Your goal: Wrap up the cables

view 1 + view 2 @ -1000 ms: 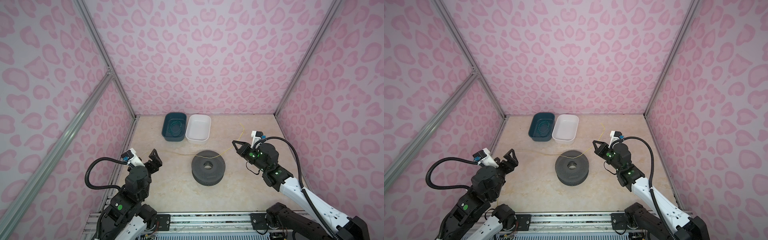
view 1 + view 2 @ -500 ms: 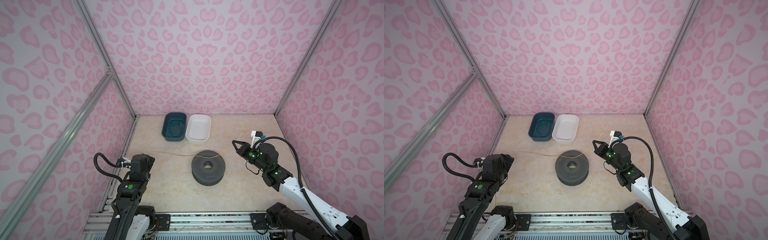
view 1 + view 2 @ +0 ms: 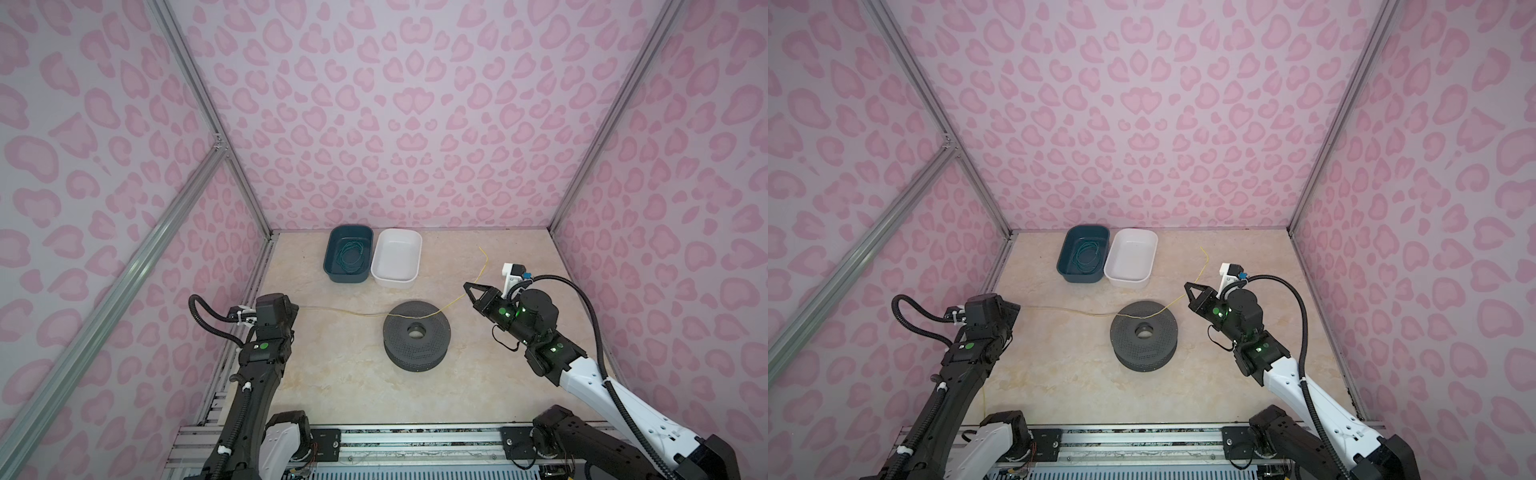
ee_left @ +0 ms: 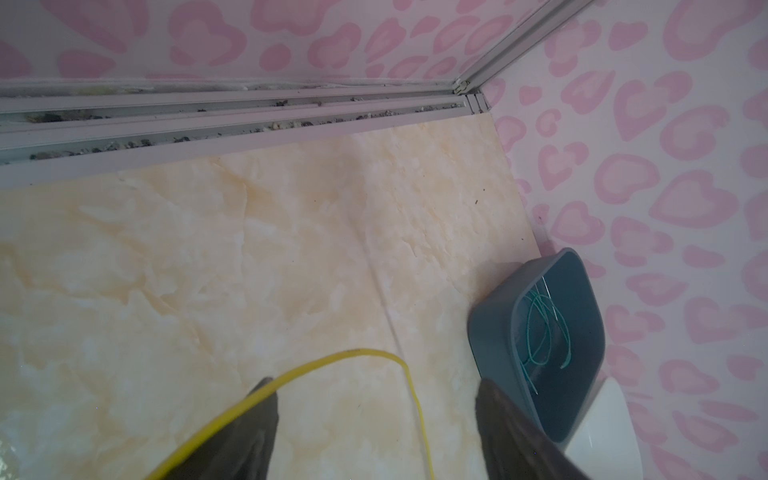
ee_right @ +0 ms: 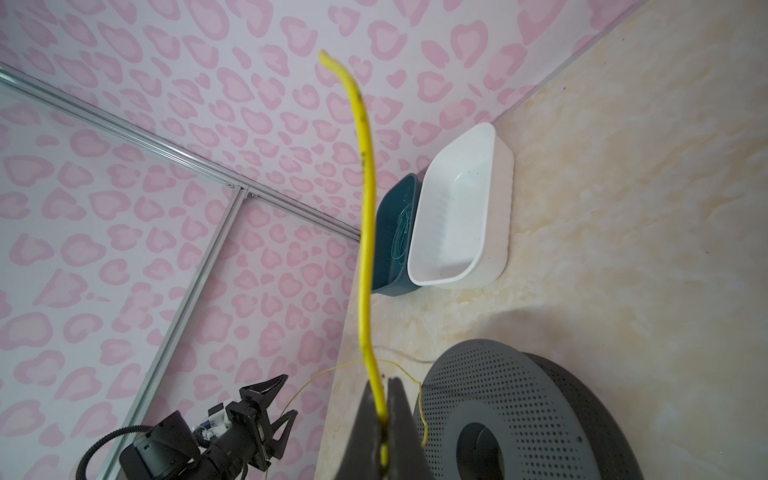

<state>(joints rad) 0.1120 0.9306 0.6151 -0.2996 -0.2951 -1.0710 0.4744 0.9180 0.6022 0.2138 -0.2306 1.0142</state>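
Observation:
The cable, a thin yellow wire (image 3: 340, 311), lies across the table from the left arm over the top of a dark grey perforated spool (image 3: 417, 332) to my right gripper (image 3: 469, 286). In the right wrist view that gripper (image 5: 384, 399) is shut on the wire (image 5: 365, 232), whose free end sticks up beyond the jaws. My left gripper (image 4: 374, 386) is open well above the table, with the wire (image 4: 349, 354) crossing one finger and curving down between the two. In both top views its fingers are hidden under the left wrist (image 3: 272, 307).
A teal bin (image 3: 331, 257) holding a coil of green wire and a bare white bin (image 3: 397, 257) stand side by side at the back wall. The left wall's metal rail (image 4: 249, 124) runs close to the left gripper. Pink patterned walls enclose three sides.
The left arm has swung forward and down, so its gripper now points at the table over the wire's left stretch, jaws somewhat narrower. The right arm and spool have not moved.

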